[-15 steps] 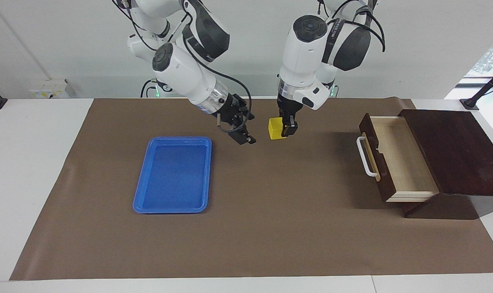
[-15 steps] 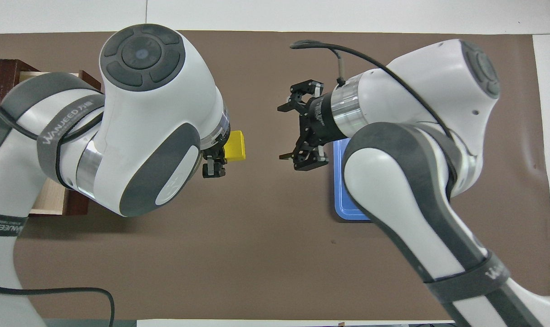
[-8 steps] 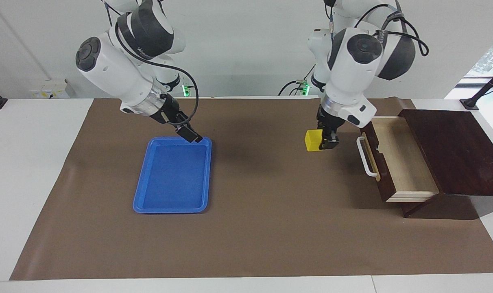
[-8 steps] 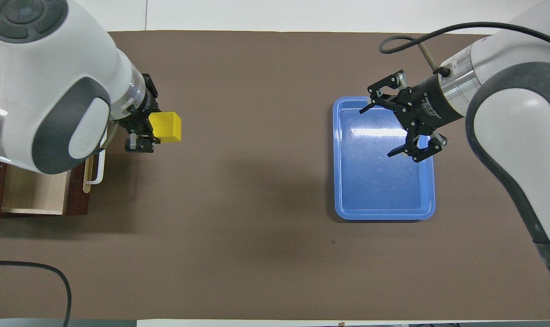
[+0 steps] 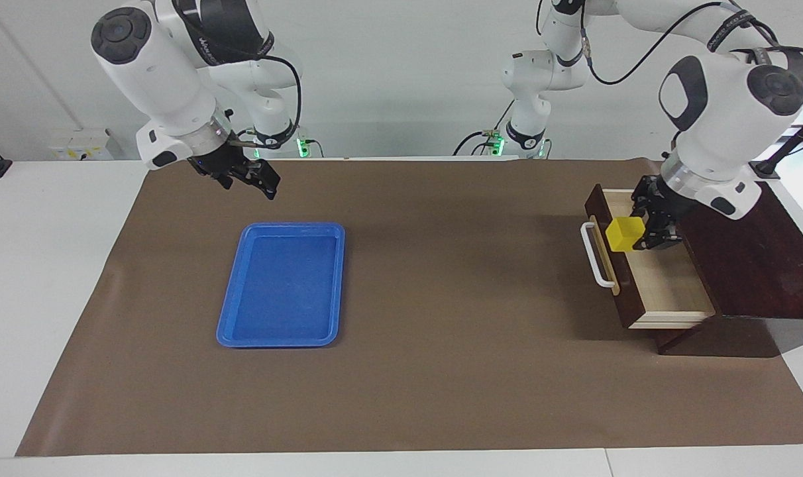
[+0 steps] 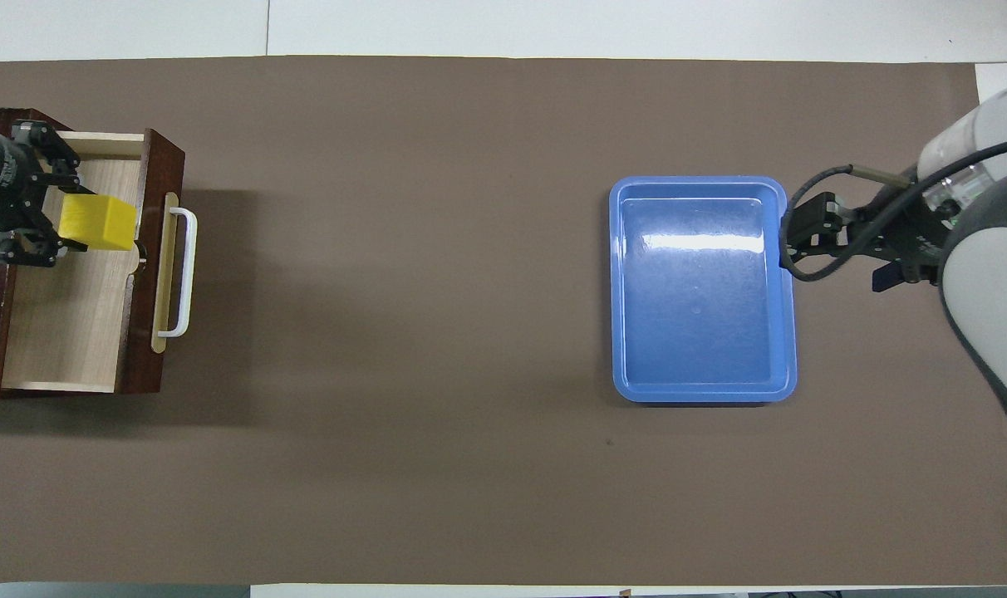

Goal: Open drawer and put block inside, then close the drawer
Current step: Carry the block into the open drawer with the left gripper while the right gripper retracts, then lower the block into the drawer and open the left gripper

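**A:** Where do you have the block right now?

**B:** My left gripper (image 5: 648,228) is clamped on the yellow block (image 5: 625,234), up in the air over the open drawer (image 5: 666,285), at the part of the pale interior just inside the drawer front. It isn't resting on the drawer floor as far as I can judge.

**A:** What worries you?

**B:** The block sits close to the dark front panel and its white bar handle (image 5: 595,255). If I let go here it may clip that front and tumble out onto the brown mat (image 5: 441,331). Released from height, I'd expect it to bounce on the bare wood. My grip looks to be on one side of the cube, so it might tilt as I lower it. And when it's time to close, my fingers have to be clear, or the drawer will pinch them against the dark wood cabinet (image 5: 746,245).

**A:** Anything in the way?

**B:** Nothing I can see. The cabinet stands at the left arm's end of the mat. A blue plastic tray (image 5: 282,285) lies well apart, toward the right arm's end. My right gripper (image 5: 252,180) waits over the mat, just off the tray's edge nearest the robots; its fingers are wide open.
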`<state>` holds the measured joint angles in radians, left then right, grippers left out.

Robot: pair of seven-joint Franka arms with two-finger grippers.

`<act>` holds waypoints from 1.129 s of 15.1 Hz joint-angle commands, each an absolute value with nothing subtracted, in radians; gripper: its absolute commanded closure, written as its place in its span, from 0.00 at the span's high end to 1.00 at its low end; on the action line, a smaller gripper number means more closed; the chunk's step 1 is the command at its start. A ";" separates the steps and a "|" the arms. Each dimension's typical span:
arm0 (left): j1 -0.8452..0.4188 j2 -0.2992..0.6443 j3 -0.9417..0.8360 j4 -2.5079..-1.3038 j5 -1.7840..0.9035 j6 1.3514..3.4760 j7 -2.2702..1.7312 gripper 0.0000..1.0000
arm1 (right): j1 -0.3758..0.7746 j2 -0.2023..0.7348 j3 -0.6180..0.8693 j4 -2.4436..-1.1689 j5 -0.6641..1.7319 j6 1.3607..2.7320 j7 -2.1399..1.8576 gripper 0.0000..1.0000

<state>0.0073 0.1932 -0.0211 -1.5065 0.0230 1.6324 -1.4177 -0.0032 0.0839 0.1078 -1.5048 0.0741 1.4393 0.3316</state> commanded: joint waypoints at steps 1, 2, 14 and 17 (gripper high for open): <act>0.055 0.121 -0.035 -1.633 0.032 1.701 -1.365 0.00 | -0.055 0.026 0.121 -1.519 0.005 1.427 0.102 1.00; 0.067 0.097 -0.034 -1.688 0.034 1.741 -1.364 0.00 | -0.072 0.005 0.121 -1.522 -0.005 1.425 0.056 1.00; 0.089 0.060 -0.035 -1.928 0.032 2.026 -1.396 0.00 | -0.127 -0.100 0.118 -1.625 -0.008 1.411 0.018 1.00; 0.089 0.061 -0.035 -1.943 0.032 2.034 -1.393 0.00 | -0.135 -0.045 0.115 -1.592 -0.002 1.405 0.020 1.00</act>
